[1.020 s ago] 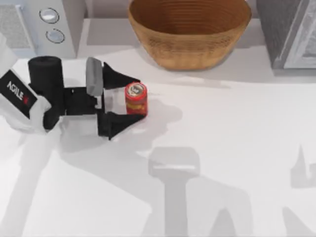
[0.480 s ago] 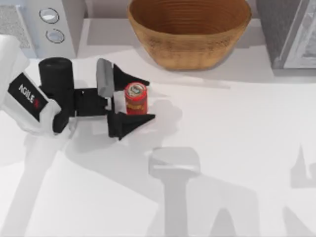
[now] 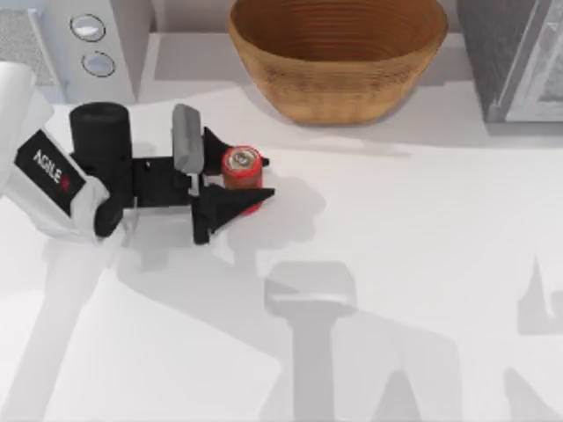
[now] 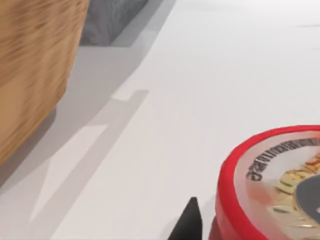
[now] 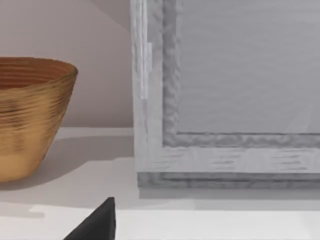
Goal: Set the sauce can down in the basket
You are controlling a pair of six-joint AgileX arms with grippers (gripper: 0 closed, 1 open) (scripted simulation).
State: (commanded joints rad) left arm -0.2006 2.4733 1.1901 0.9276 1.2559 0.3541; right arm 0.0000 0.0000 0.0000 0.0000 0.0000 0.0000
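Top view: left gripper (image 3: 239, 176) clamped on the sauce can (image 3: 242, 166) at table left, short of the basket (image 3: 339, 53), gripping its sides for a lift; left wrist view: can lid close under camera; right gripper's state can't be told.

A white table (image 3: 422, 264) carried pale shadows. At its far left corner stood a pale grey appliance (image 3: 92, 44) with two round dials (image 3: 88, 28). At the far right stood a grey framed cabinet (image 3: 515, 57), its panel (image 5: 240, 65) ridged.
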